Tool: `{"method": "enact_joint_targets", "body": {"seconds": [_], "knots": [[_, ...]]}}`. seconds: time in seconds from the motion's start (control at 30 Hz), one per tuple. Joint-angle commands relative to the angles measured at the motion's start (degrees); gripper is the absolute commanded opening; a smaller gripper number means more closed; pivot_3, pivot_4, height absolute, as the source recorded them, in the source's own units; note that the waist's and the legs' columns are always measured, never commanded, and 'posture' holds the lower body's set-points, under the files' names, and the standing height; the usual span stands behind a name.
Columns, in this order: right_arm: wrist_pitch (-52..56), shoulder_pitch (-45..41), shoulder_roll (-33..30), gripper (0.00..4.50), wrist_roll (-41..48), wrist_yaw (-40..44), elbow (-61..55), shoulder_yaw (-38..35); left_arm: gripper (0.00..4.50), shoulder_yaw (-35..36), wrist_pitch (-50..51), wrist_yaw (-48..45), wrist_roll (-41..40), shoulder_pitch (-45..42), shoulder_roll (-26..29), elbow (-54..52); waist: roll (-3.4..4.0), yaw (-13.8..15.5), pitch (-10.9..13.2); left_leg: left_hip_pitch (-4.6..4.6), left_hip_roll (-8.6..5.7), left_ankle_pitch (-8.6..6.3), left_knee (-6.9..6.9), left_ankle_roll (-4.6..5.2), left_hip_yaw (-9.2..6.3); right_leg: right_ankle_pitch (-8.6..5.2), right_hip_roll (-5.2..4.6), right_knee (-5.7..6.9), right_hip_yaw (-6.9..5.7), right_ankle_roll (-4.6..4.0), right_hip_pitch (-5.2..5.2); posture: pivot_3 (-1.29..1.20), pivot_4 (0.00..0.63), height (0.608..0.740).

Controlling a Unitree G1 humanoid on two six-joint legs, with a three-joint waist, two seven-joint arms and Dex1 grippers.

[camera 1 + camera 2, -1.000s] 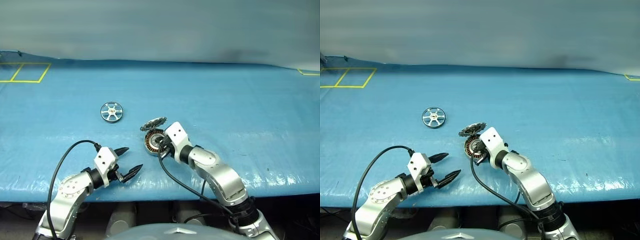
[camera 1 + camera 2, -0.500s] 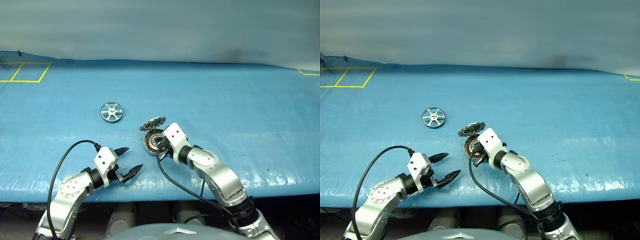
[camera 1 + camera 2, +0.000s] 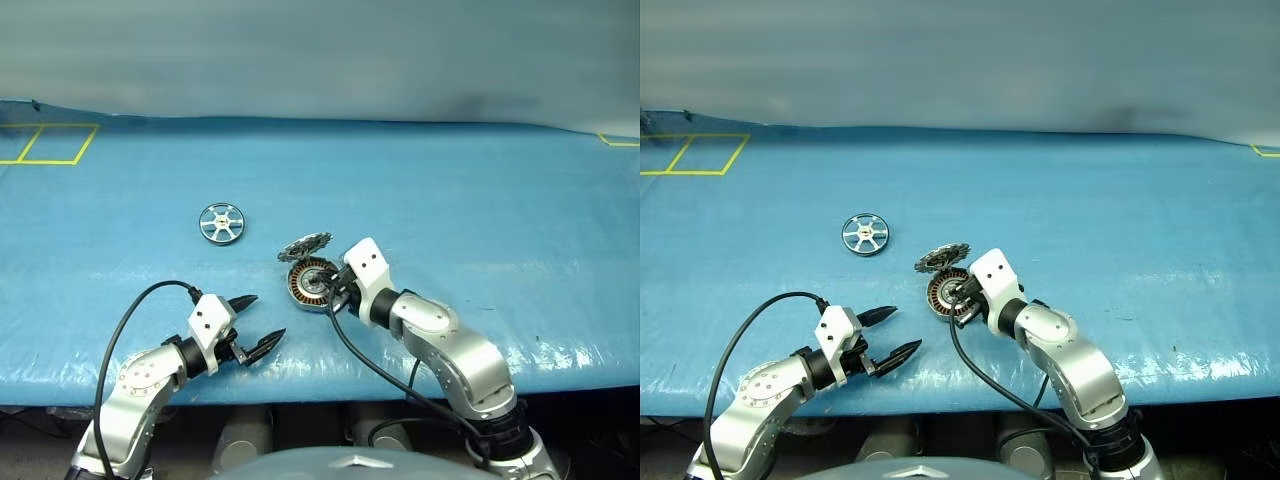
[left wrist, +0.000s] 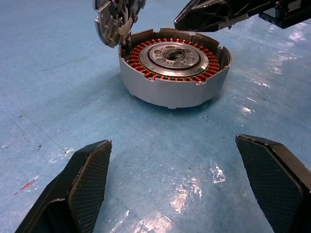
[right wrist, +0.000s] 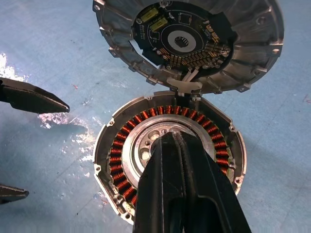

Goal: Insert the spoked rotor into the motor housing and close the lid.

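Observation:
The motor housing [image 3: 310,284] sits on the blue mat with its copper windings [image 5: 121,145] and silver centre exposed. Its toothed lid [image 3: 305,246] stands open, hinged at the housing's far rim, its circuit side [image 5: 189,39] showing. My right gripper [image 3: 330,289] is shut with nothing in it, and its tips [image 5: 171,138] hover over the housing's central bearing. The spoked rotor [image 3: 221,223] lies flat on the mat, farther away and to the left. My left gripper [image 3: 258,322] is open and empty near the front edge, pointing at the housing [image 4: 175,68] from the left.
Blue mat [image 3: 480,200] covers the whole table, with its front edge just behind my arms. Yellow tape squares [image 3: 50,143] mark the far left corner. A black cable [image 3: 130,320] loops off my left wrist.
My right gripper lifted slightly off the housing and its arm swung a little to the right. The left arm, rotor, housing and lid kept still.

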Motion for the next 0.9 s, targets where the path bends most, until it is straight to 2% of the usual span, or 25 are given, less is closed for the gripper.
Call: {"method": "enact_joint_targets", "body": {"seconds": [0.03,0.43,0.9], "knots": [[2.38,-0.27,-1.41,0.05,0.63,-0.07,-3.46,0.05,4.50,0.00,-0.46,-0.15,-0.18,0.01,0.00,-0.80,0.00,0.01,0.00,0.00,0.00,0.00,0.00,0.00,0.00,0.00,0.00,0.00,0.00,0.00,0.00,0.00,0.150,0.740],[3.23,-1.87,-2.68,0.05,-0.33,-0.38,-1.10,3.62,4.50,-0.15,-0.50,0.00,-0.16,0.01,-0.19,-0.81,-0.02,-0.01,0.03,-0.02,0.00,0.00,0.01,0.00,0.00,0.00,0.00,0.00,0.00,0.00,-0.02,0.00,0.150,0.740],[0.50,-3.59,0.78,0.05,-1.30,-1.90,3.54,4.94,4.50,-0.07,-0.36,0.12,-0.24,0.28,-0.20,-1.09,-0.02,-0.29,0.03,-0.01,0.01,0.00,0.05,0.00,-0.01,0.01,0.02,0.04,-0.01,0.01,0.00,0.00,0.150,0.740]]}}
